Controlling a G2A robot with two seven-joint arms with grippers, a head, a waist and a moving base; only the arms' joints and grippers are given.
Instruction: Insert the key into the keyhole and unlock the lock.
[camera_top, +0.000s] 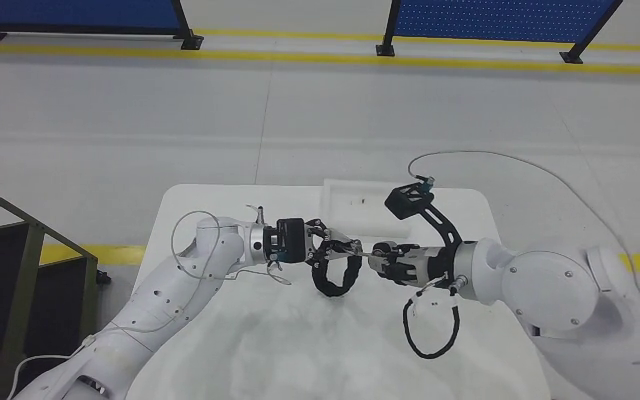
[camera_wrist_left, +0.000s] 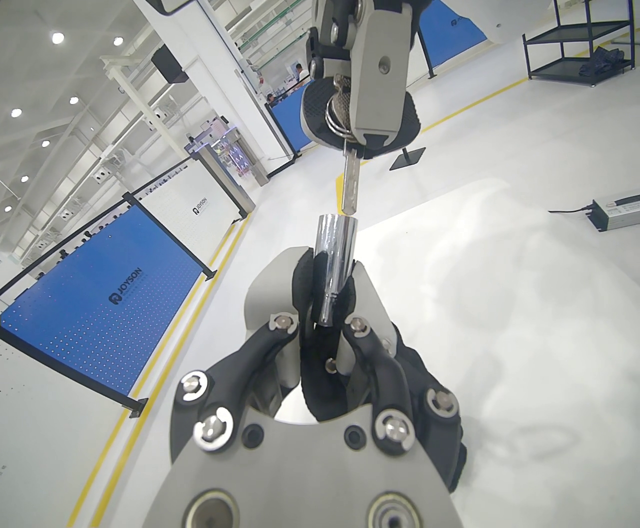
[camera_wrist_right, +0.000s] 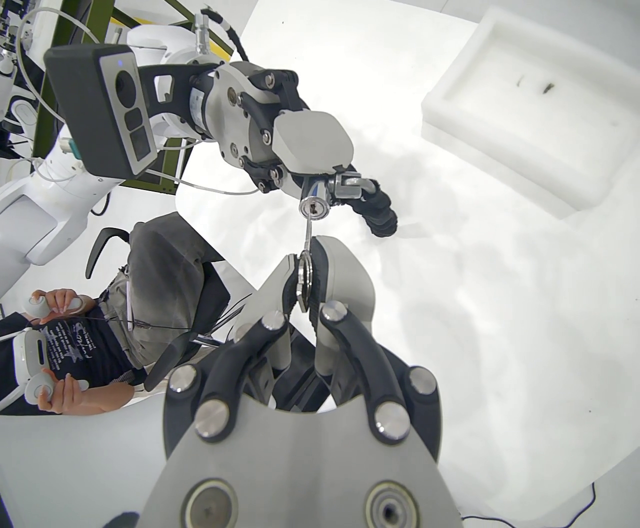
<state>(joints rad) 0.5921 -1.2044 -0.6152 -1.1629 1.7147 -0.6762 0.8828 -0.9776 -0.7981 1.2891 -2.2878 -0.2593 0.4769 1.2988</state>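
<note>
Above the white table (camera_top: 250, 345), the left gripper (camera_wrist_left: 330, 280) clamps the shiny chrome cylinder lock (camera_wrist_left: 336, 250) while the right gripper (camera_wrist_right: 302, 272) pinches the slim silver key (camera_wrist_right: 307, 234), tip right at the keyhole (camera_wrist_right: 314, 206): insertion's the step, I'd say, needing a straight push next, then a twist.
</note>
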